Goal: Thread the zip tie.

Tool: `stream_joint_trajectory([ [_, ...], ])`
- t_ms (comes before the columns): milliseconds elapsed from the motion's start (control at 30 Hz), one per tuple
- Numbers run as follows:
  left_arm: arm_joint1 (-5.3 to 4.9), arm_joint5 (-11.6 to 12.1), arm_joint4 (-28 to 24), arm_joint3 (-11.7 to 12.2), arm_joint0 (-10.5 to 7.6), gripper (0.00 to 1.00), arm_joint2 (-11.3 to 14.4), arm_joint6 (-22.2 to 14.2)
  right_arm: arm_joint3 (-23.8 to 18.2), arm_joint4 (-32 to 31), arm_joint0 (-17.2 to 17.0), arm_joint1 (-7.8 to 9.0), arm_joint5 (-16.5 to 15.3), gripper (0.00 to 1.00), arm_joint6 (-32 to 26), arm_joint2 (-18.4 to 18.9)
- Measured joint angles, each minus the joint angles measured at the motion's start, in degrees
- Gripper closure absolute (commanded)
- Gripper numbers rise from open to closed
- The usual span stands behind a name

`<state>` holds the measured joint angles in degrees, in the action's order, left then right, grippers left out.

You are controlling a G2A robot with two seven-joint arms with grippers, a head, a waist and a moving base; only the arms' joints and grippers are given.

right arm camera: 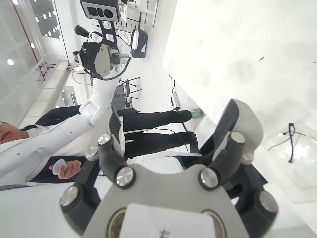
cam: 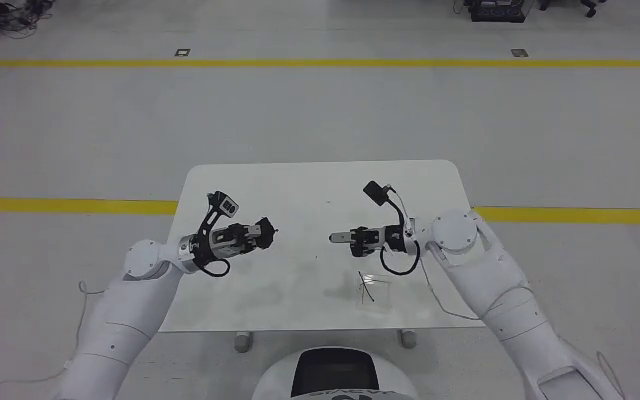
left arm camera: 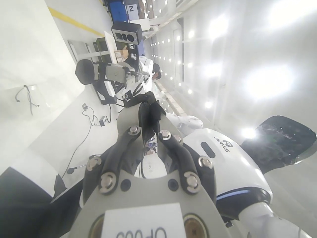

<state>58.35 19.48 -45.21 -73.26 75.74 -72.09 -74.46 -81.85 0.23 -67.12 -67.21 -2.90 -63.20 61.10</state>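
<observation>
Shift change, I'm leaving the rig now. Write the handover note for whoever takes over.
Left end effector: shut, a black object at its fingertips, hangs over the table.
Right end effector: open, empty, facing the left one across a gap.
Zip ties: lying loose on the table near its front edge, on the right arm's side, below the right end effector.
Done: nothing yet.
Left: pick up a tie, then thread its tail through its head.

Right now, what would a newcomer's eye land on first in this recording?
The two grippers face each other above the white table, with a gap between them: the left gripper shut, the right gripper wide open. Next come the black zip ties, lying untouched on clear plastic near the table's robot-side edge, beside the right arm.
</observation>
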Motion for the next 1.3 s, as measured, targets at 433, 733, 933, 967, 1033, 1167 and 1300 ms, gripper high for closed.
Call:
stream_joint_trajectory([
  [433,0.00,0.0,0.0,0.0,0.00,1.00,0.0,0.0,-5.5,-24.7,2.8,1.48,12.8,0.00,-11.3,-6.6],
  [733,0.00,0.0,0.0,0.0,0.00,1.00,0.0,0.0,-4.7,-24.8,3.2,1.19,13.5,0.00,-11.7,-8.3],
  [933,0.00,0.0,0.0,0.0,0.00,1.00,0.0,0.0,-4.3,-27.8,2.3,1.17,12.2,0.00,-9.2,-10.2],
  [967,0.00,0.0,0.0,0.0,0.00,1.00,0.0,0.0,-4.3,-28.4,2.1,1.12,12.0,0.00,-8.5,-10.8],
  [1033,0.00,0.0,0.0,0.0,0.00,1.00,0.0,0.0,-4.2,-29.2,1.8,1.05,11.7,0.00,-7.4,-11.5],
  [1167,0.00,0.0,0.0,0.0,0.00,1.00,0.0,0.0,-3.4,-31.0,1.4,0.86,11.3,0.00,-4.8,-12.9],
  [1300,0.00,0.0,0.0,0.0,0.00,1.00,0.0,0.0,-3.2,-31.4,1.5,0.84,11.5,0.00,-4.1,-13.0],
])
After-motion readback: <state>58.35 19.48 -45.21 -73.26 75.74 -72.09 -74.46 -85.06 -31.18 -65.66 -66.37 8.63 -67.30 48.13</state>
